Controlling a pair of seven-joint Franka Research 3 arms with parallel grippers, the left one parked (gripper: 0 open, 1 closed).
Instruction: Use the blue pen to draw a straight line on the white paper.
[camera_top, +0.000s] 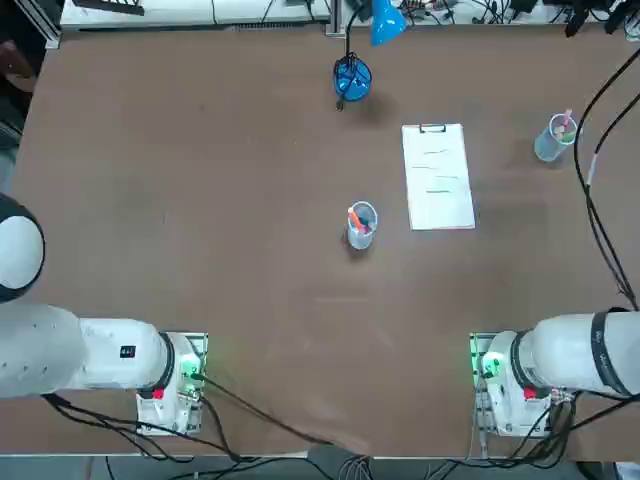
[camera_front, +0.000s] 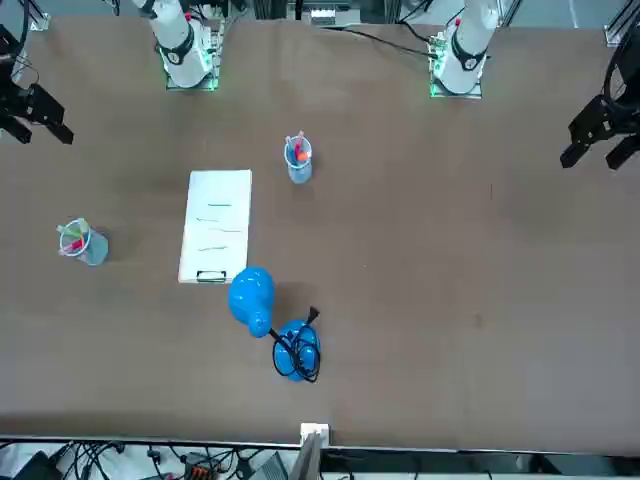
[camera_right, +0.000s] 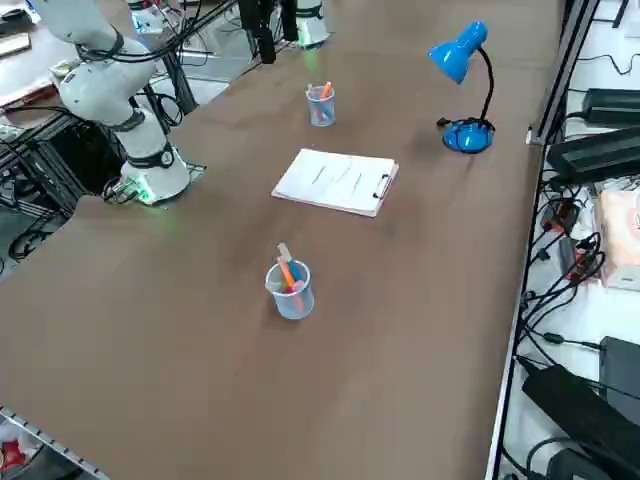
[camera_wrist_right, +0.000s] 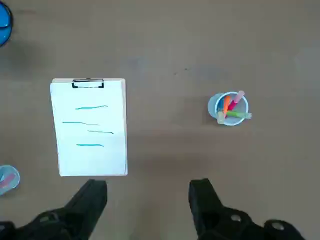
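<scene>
Two pen cups (camera_wrist_right: 215, 106) below right gripper (camera_wrist_right: 148, 184)

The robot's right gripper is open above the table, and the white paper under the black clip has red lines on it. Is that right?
Not quite: the lines are blue, not red, as the right wrist view shows. The rest is right: the white paper is under the black clip, and the right gripper is open above the table.
</scene>
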